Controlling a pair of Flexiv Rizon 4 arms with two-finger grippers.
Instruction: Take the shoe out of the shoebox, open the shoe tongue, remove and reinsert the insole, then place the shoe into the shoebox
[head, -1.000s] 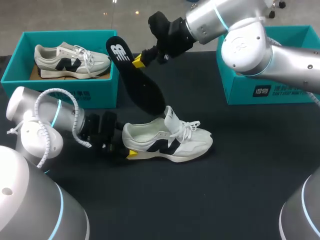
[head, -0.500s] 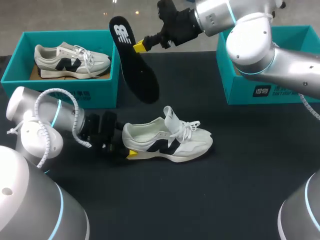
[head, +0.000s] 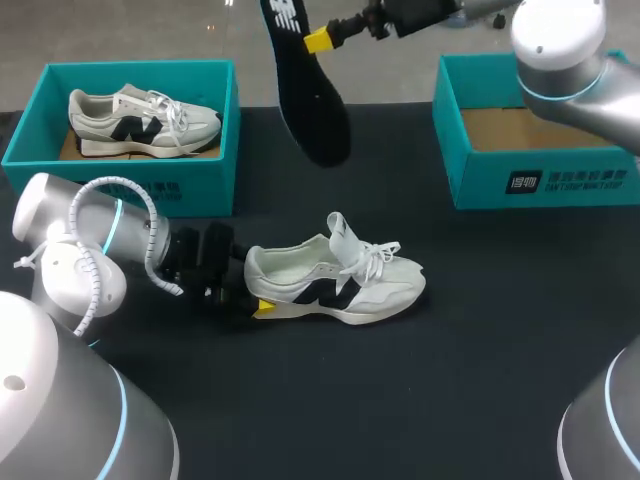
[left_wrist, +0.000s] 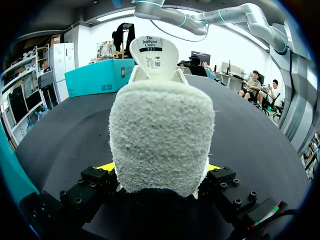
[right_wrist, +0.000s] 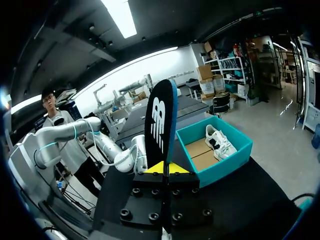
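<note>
— Where's the shoe (head: 335, 280)?
— On the dark worktop (head: 480, 330), tongue upright, its fuzzy heel clamped in my left gripper (left_wrist: 160, 170).
— And the insole (head: 310, 100)?
— Flat, black, pinched edge-on in my right gripper (right_wrist: 164, 167), aloft left of the open teal cardboard shoebox (head: 540, 180).

2 silver arms (head: 60, 270), cyan rings (head: 117, 225), black yellow-tipped grippers (head: 316, 41).

at the black table's (head: 480, 340) far left, a teal box (head: 120, 188) holds another white sneaker (head: 142, 120).
</note>
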